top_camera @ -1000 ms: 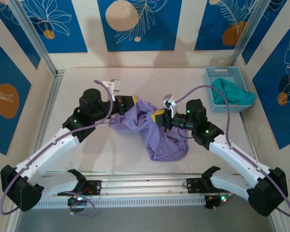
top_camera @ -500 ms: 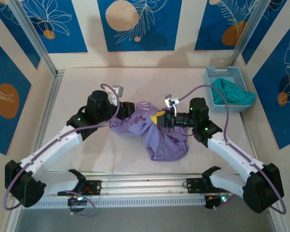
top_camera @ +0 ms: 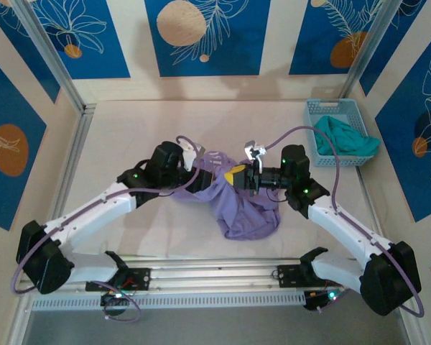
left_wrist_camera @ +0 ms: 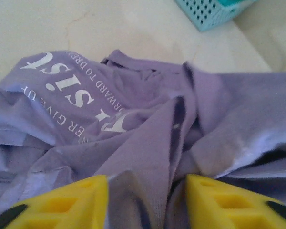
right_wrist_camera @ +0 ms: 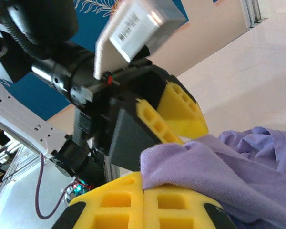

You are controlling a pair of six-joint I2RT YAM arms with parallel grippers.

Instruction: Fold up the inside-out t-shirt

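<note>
A: Left gripper [top_camera: 203, 167], top view: at the left edge of the crumpled t-shirt [top_camera: 248, 208], mid-table. Right gripper [top_camera: 233, 175] at its upper bunch. Basket [top_camera: 323, 102] well apart, far right.
B: Left wrist view?
A: Entry, left gripper [left_wrist_camera: 145, 191]: jaws spread, a ridge of t-shirt [left_wrist_camera: 148, 138] rising between them, white lettering beyond.
B: Right wrist view?
A: Entry, right gripper [right_wrist_camera: 143, 191]: pressed together, pinching a fold of t-shirt [right_wrist_camera: 238, 162].
B: Hazard?
A: Likely the left gripper closing on several layers at once; a pull would then bunch the t-shirt rather than spread it.
</note>
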